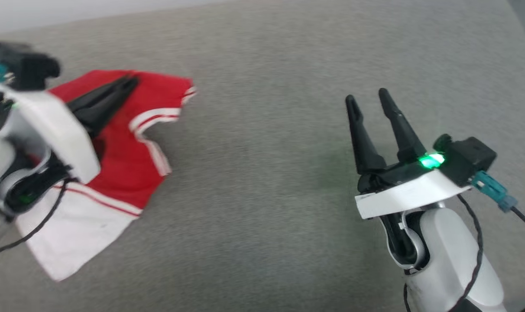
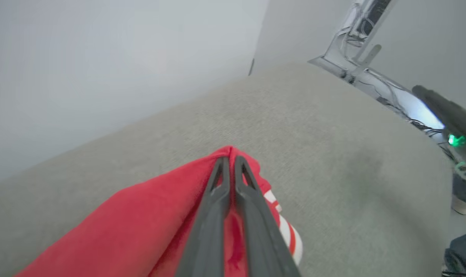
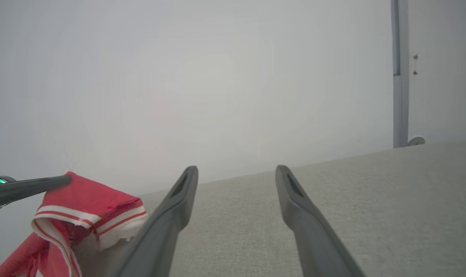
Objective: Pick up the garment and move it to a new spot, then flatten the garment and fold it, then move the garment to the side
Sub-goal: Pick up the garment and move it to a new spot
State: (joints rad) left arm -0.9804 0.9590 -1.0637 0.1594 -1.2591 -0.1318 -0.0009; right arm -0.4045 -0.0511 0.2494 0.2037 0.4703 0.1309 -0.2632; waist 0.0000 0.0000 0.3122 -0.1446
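The garment (image 1: 128,151) is a red T-shirt with white sleeves and striped trim, bunched at the left of the grey surface. My left gripper (image 1: 130,80) is shut on a raised fold of its red cloth, which drapes down from the closed fingertips. In the left wrist view the two dark fingers meet on the peak of the garment (image 2: 148,219) at my left gripper (image 2: 229,158). My right gripper (image 1: 366,96) hovers at the right, open and holding nothing, well apart from the shirt. The right wrist view shows the lifted garment (image 3: 87,200) at lower left, beyond my spread right gripper (image 3: 237,169).
A grey fabric surface (image 1: 267,182) stretches across the middle and right. A pale wall rises behind it. A metal frame with cables (image 2: 356,50) stands past the far corner. A dark shape, possibly a person's leg and shoe (image 2: 463,200), is at the right edge.
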